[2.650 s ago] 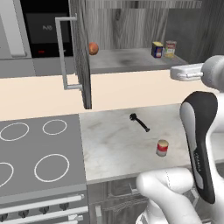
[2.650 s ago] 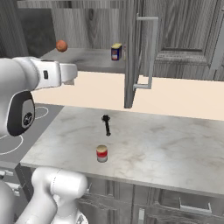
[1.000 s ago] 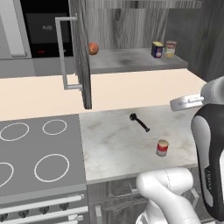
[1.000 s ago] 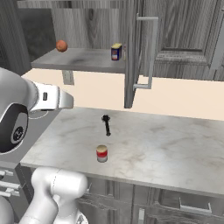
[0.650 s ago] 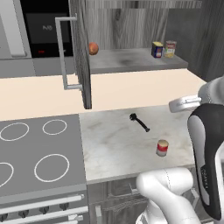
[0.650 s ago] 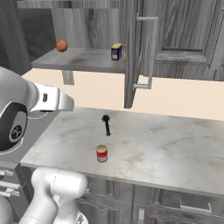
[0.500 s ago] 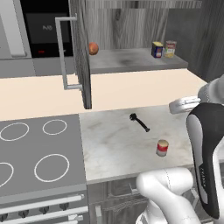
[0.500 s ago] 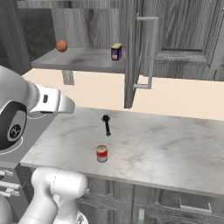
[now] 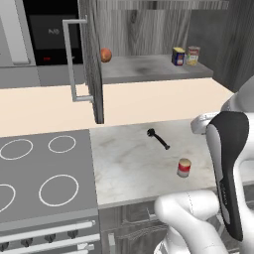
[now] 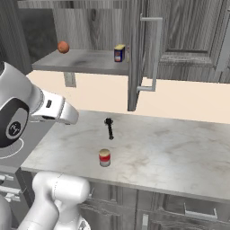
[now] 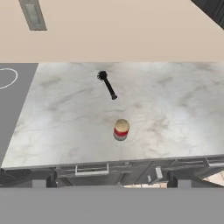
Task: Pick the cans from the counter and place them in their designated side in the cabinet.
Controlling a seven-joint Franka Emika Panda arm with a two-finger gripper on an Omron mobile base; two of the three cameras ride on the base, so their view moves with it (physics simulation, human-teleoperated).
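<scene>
Since earlier, your white arm has dropped lower at frame right; its gripper stands wide open, empty. Your red cream-banded can sits lower right on the marbled counter.

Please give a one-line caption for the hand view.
Red can standing upright on the marbled counter, apart from the black utensil lying behind it.

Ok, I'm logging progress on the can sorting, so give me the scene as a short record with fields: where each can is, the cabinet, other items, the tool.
red can: upright on the counter, near its front edge
blue can: on the cabinet shelf, right end
third can: beside the blue can
cabinet: door open
orange ball: shelf, left end
black utensil: lying on the counter behind the red can
tool: open, empty, above the counter
</scene>
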